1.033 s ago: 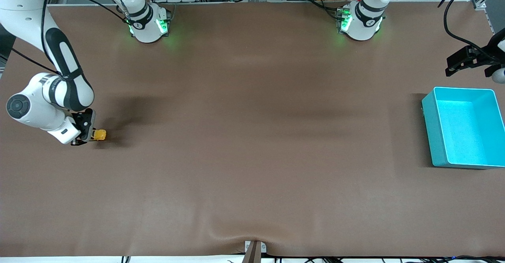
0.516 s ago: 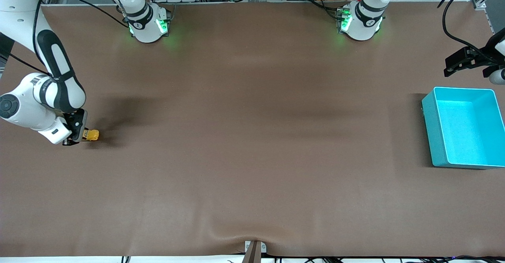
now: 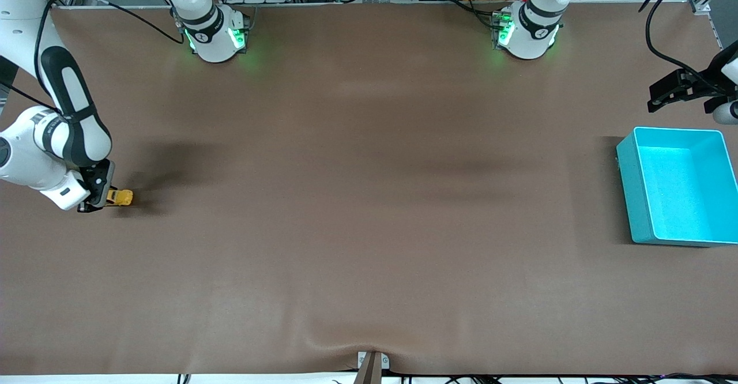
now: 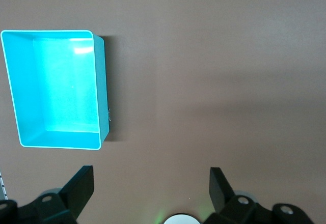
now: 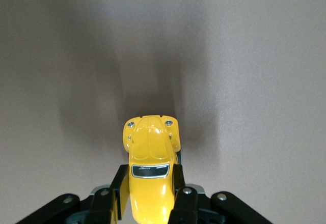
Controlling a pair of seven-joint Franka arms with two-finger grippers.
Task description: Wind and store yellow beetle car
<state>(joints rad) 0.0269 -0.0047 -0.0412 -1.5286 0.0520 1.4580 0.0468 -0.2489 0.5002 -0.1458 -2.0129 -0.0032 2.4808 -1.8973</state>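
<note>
Right claw (image 3: 102, 198) is pinching the yellow beetle car (image 3: 121, 197) by its flanks, down low at the counter (image 3: 369, 228) surface near the edge at the right arm's end, roughly midway between the base-side edge and the camera-side edge. My read: wheels are kept down on the cloth so dragging the car winds the pull-back motor; that is a judgement, I can't see wheel contact directly.

In the right wrist view the car (image 5: 151, 175) sits nose-out between the two fingers (image 5: 179, 193), rear half inside the grip, hood and headlights sticking out past the fingertips. Grip looks centred and the body looks straight, not skewed.

Left claw (image 3: 671, 91) waits spread wide, holding nothing, up over the counter near the edge at the left arm's end, beside the teal bin (image 3: 627, 188). Makes sense as a parked pose next to the drop-off. The left wrist view shows the bin (image 4: 101, 91) empty. Car and bin are well apart, at the two ends of the counter.
</note>
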